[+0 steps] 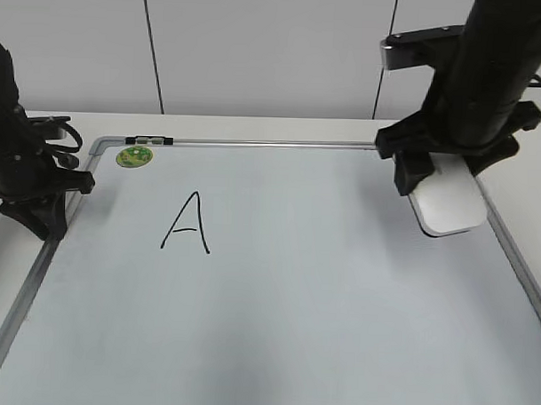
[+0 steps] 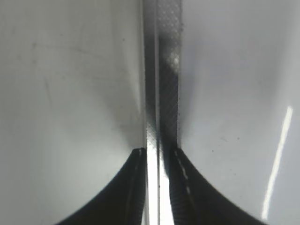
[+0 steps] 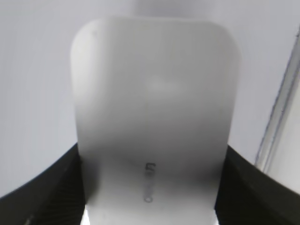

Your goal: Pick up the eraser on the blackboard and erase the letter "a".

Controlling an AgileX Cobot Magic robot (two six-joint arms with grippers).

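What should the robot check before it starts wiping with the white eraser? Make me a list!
1. Right gripper around the eraser: ok, one finger sits on each side of it in the right wrist view.
2. Eraser off the blackboard: cannot tell, it is near the right edge but contact is not clear.
3. Small letter "a" found: not ok, the only writing in view is a capital A.
4. Path across the board free: ok, nothing lies between eraser and writing.
5. Left gripper steadying the frame: ok, its fingers straddle the metal edge.
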